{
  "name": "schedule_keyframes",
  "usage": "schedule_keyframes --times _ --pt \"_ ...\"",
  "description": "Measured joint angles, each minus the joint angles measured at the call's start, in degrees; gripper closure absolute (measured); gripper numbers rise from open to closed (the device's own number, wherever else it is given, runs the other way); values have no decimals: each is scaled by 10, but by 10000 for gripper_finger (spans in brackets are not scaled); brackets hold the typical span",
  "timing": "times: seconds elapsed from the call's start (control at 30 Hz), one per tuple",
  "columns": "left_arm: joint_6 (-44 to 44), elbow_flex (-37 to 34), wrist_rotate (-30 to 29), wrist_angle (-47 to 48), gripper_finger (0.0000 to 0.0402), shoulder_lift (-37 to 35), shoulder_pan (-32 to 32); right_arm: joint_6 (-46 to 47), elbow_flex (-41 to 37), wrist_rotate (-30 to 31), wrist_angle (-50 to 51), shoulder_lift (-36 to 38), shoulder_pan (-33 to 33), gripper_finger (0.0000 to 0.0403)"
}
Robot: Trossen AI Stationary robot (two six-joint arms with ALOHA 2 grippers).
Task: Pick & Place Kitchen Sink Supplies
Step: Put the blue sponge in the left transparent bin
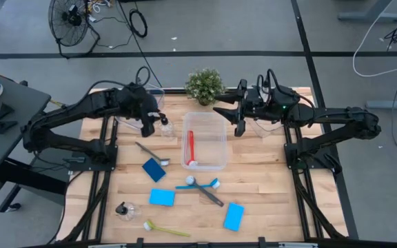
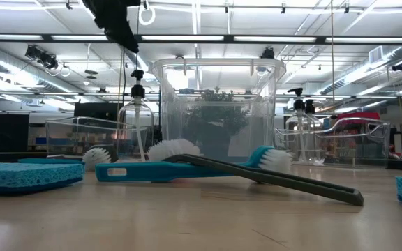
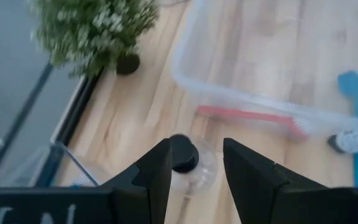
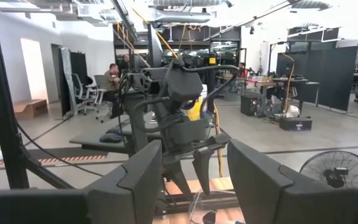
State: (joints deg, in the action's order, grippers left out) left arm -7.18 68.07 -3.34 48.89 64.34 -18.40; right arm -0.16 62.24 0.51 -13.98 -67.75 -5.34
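A small clear bottle (image 1: 165, 128) with a black pump top (image 3: 182, 153) stands upright on the table between the far-left clear bin (image 1: 135, 117) and the middle clear bin (image 1: 204, 141). My left gripper (image 3: 196, 144) hangs open above it, slanting down, with the bottle (image 2: 137, 122) clear below its fingers. A red brush (image 1: 189, 148) lies in the middle bin. My right gripper (image 1: 240, 127) stands open and level at the middle bin's far right corner, nothing between its fingers. Blue sponges (image 1: 162, 198), several brushes (image 1: 198, 184) and an upright bottle (image 1: 125, 210) are toward the near edge.
A potted plant (image 1: 204, 86) stands at the far edge behind the middle bin. A third clear bin (image 1: 267, 124) under the right arm holds bottles with pump tops (image 2: 302, 132). A grey brush (image 1: 151, 153) and a dark blue sponge (image 1: 154, 169) lie left of the middle bin.
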Motion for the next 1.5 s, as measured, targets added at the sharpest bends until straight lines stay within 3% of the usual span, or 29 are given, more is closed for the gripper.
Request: schedule_keyframes --times 0.6,1.1,1.5 --pt "-169 0 -1 -71 246 0 26 1 0 8 0 0 0 218" --pt "-172 0 -26 -71 160 0 26 1 0 21 0 0 0 218" --pt "-159 0 -3 -28 163 0 41 1 0 20 3 0 0 218"
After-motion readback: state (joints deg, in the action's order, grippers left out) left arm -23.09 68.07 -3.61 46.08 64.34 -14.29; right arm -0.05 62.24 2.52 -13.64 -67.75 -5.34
